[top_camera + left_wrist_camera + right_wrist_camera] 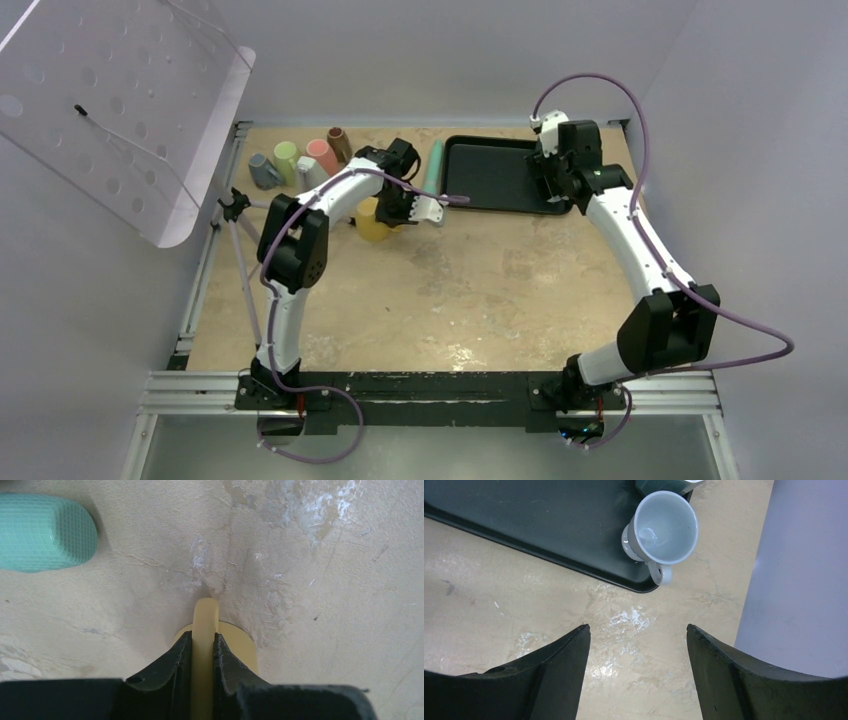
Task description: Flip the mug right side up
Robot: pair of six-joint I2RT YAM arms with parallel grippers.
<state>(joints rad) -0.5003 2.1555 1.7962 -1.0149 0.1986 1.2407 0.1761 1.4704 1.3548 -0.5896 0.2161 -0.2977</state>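
Now: your left fingers (202, 639) are pinched narrow on the arched handle (205, 612) of the pale yellow glossy mug (373, 225), with only the handle between them. The handle runs straight ahead from the fingers. The mug body sits directly beneath, just left of centre on the mottled beige bench (480, 290), apparently base-up. Left arm owns the flip. Right fingers (638, 630) gape, holding nothing, well apart by the black tray (499, 515) corner.

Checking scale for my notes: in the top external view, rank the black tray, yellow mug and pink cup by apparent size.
1. black tray
2. yellow mug and pink cup: look alike, mug partly hidden, so not ranked.
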